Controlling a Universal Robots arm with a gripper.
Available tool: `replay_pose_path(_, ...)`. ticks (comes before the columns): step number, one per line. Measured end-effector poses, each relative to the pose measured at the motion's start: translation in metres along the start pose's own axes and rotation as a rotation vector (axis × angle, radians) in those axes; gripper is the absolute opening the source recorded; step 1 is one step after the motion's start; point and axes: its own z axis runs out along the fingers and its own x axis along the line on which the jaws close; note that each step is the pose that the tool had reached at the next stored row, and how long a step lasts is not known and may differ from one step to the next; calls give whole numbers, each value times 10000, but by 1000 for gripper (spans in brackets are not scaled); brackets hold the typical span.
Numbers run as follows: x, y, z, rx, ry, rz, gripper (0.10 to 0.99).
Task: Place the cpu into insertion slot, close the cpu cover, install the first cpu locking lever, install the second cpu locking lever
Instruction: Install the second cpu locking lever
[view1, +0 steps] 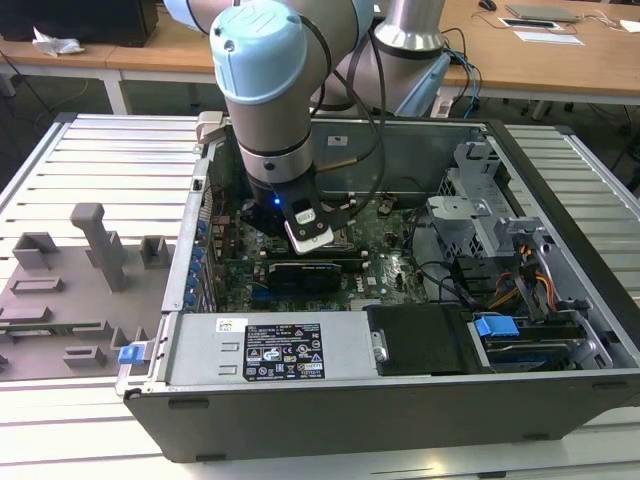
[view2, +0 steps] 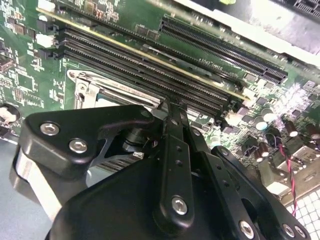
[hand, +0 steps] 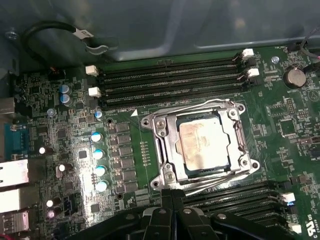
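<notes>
Sitting flat in the insertion slot (hand: 200, 172) is the cpu (hand: 202, 144), its dull silver top facing up in the first wrist view; so the first job looks done. The cpu cover (hand: 162, 131) lies down around the chip like a shiny frame, so the second job looks done too; thin metal rods (hand: 215, 184) run along two sides of the cover, and I think these are the locking levers; I cannot tell if either one is hooked down, so those two jobs may be left to do.

The gripper (hand: 171, 194) is just beside the near edge of the cover, by one of the rods; its two black fingers are pressed tight together with nothing between them that I can see; the second wrist view shows the gripper (view2: 168, 107) the same way, tips together, pointing down by the long black memory slots (view2: 150, 70).

In the exterior view the arm (view1: 265, 90) reaches down into the open computer case (view1: 400, 400); a black and white sticker (view1: 285, 350) sits on the grey box at the front, full of tiny print and little marks; the green motherboard (hand: 270, 110) has small white writing too, too small to make out.
</notes>
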Motion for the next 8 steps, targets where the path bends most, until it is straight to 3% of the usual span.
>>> replay_pose_path(8, 5, 16, 26, -288, 48, 20, 106)
